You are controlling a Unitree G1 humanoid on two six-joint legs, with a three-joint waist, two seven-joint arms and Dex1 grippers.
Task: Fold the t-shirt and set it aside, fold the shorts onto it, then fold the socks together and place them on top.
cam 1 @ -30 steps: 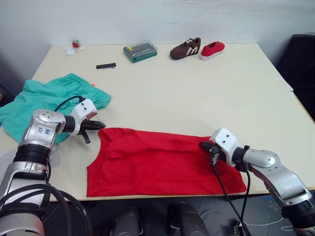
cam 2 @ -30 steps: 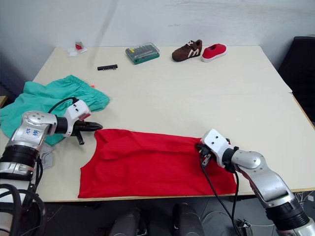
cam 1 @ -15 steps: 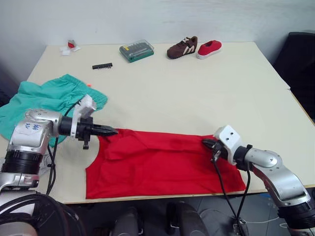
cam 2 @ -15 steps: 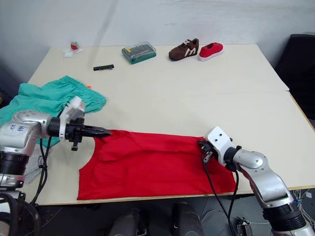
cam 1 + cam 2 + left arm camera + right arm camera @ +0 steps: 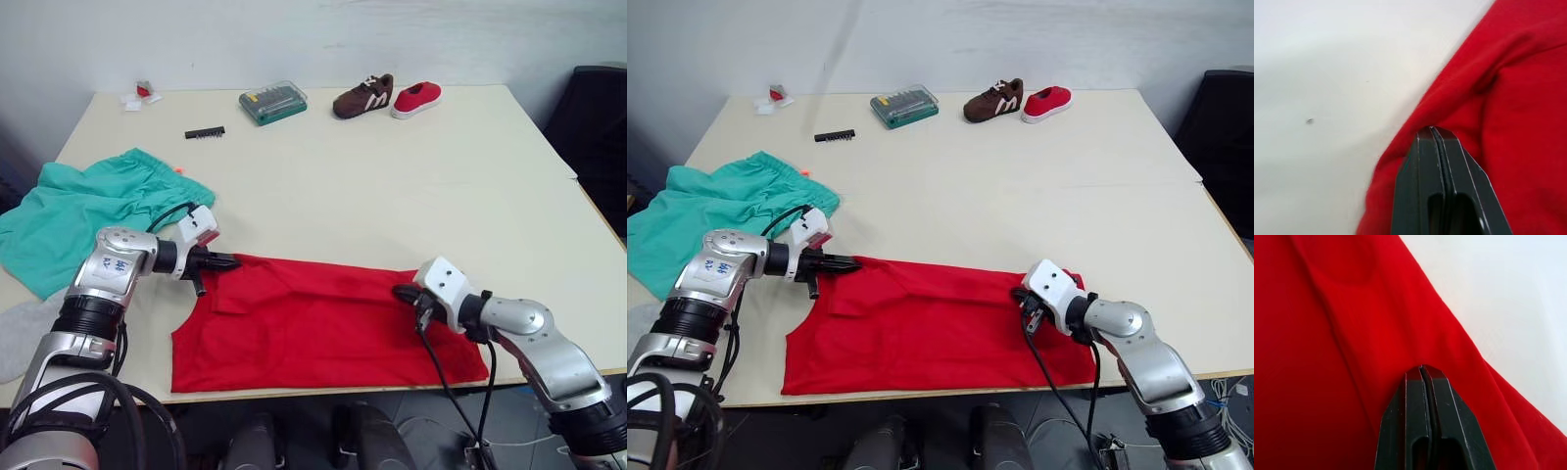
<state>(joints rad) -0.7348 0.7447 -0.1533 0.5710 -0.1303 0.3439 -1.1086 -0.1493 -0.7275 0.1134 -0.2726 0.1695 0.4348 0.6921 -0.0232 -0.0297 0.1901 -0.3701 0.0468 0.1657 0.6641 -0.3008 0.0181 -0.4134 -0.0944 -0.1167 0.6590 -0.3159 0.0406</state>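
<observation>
The red t-shirt (image 5: pixel 313 328) lies flat as a wide folded strip along the table's front edge. My left gripper (image 5: pixel 233 261) is shut, its tips resting on the shirt's far left corner (image 5: pixel 1464 98). My right gripper (image 5: pixel 400 291) is shut too, tips on the shirt's far right corner (image 5: pixel 1376 323). In both wrist views no cloth shows between the closed fingers. The teal shorts (image 5: pixel 88 211) lie crumpled at the left, behind my left arm. A light grey sock (image 5: pixel 18 333) lies at the table's left front edge, partly cut off.
At the back of the table stand a brown shoe (image 5: pixel 363 96), a red shoe (image 5: pixel 416 98), a green tool case (image 5: pixel 272 101), a black bit strip (image 5: pixel 205 132) and a small red-and-white item (image 5: pixel 140 93). A black chair (image 5: pixel 598 117) stands at the right.
My left gripper has moved right, from just off the shirt beside the shorts onto the shirt's far left corner. The right gripper stays on the right corner. The camera shifted slightly.
</observation>
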